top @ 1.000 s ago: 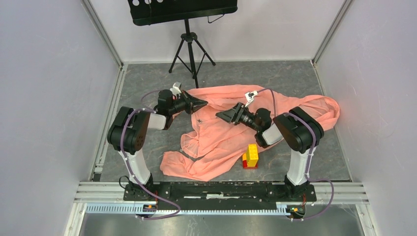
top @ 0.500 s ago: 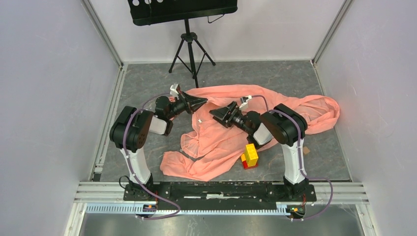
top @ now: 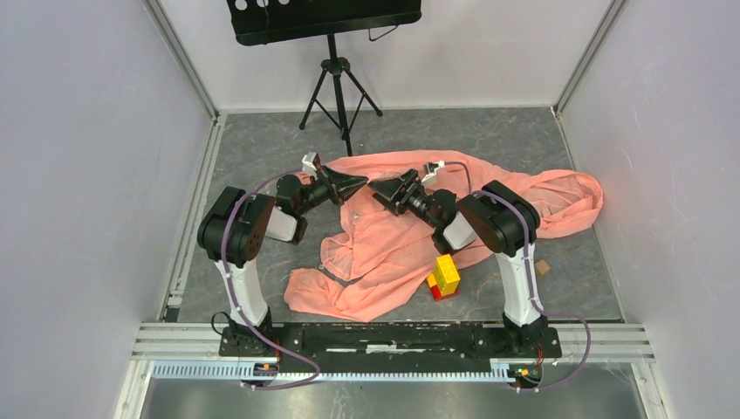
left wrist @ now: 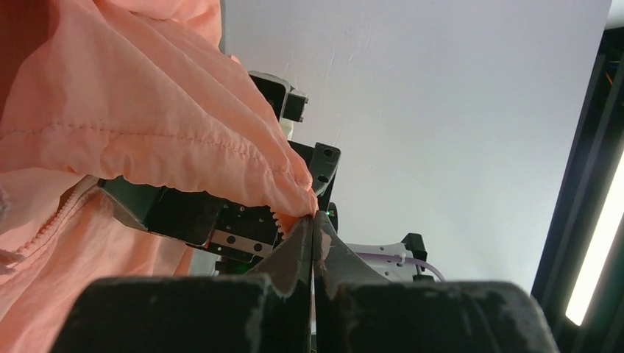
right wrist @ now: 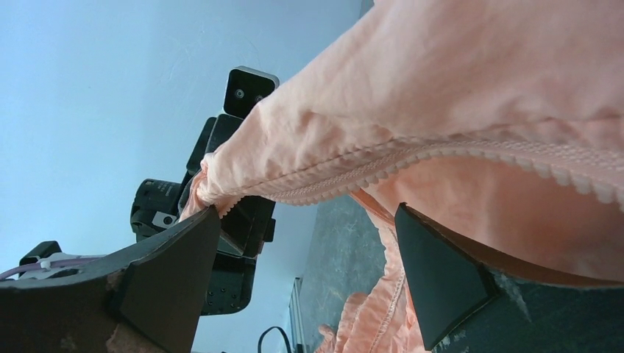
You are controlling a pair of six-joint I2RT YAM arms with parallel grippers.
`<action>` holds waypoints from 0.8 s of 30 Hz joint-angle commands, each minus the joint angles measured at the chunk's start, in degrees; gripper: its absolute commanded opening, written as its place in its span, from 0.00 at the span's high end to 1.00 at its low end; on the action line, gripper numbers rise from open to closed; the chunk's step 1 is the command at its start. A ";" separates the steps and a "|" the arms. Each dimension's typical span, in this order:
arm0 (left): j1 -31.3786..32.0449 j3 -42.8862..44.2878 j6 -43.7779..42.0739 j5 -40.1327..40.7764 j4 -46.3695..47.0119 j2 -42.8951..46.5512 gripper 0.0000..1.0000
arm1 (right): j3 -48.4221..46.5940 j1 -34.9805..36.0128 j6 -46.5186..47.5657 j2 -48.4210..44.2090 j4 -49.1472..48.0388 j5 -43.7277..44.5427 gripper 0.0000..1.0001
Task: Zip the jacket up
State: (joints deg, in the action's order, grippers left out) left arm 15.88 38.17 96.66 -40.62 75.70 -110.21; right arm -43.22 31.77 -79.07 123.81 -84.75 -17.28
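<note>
Wrist view reveals it — left claw (left wrist: pixel 313 226) pinches jacket (left wrist: pixel 147 125).

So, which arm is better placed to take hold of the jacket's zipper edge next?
Right, probably. The right pincer is open, and the zipper teeth of the jacket run across just beyond its fingertips. The left pincer is shut on the fabric edge, so it is busy.

The jacket (top: pixel 384 257) is thin, matt, wrinkled cloth — the table (top: pixel 262 148) dull mottled grey, the block stack (top: pixel 446 277) smooth plastic.
</note>
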 commanded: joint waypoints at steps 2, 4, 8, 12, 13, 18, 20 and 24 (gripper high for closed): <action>0.29 0.47 1.53 0.06 4.43 -1.95 0.98 | -1.12 -0.01 1.19 -1.46 -27.46 0.46 0.05; 0.21 0.29 1.51 0.45 4.23 -2.03 0.98 | -0.93 -0.62 1.42 -2.29 -27.41 -0.10 0.06; -0.27 0.26 1.42 0.61 3.93 -2.13 0.98 | 1.02 -1.84 0.99 -4.45 -27.49 -0.61 0.08; -0.76 0.97 0.91 0.96 2.88 -2.18 0.98 | 2.76 -1.90 1.48 -6.26 -27.54 -0.37 0.08; -0.76 1.25 0.89 1.05 2.63 -2.28 0.98 | 3.15 -1.89 1.23 -6.51 -27.51 -0.26 0.07; -0.35 1.84 1.61 0.72 3.00 -1.96 0.98 | -0.10 -1.91 -1.81 -3.98 -27.51 0.18 0.04; -0.32 1.48 1.41 0.63 2.77 -1.34 0.98 | -1.17 -1.65 -3.23 -3.16 -27.52 0.33 0.04; -0.25 1.04 0.29 0.64 1.29 -0.92 0.98 | -1.62 -0.74 -4.70 -3.92 -27.55 2.00 0.03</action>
State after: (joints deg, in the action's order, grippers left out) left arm 15.49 38.68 96.77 -40.42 76.53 -112.03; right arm -42.68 30.28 -81.06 119.96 -84.79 -17.19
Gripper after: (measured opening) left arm 0.029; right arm 0.966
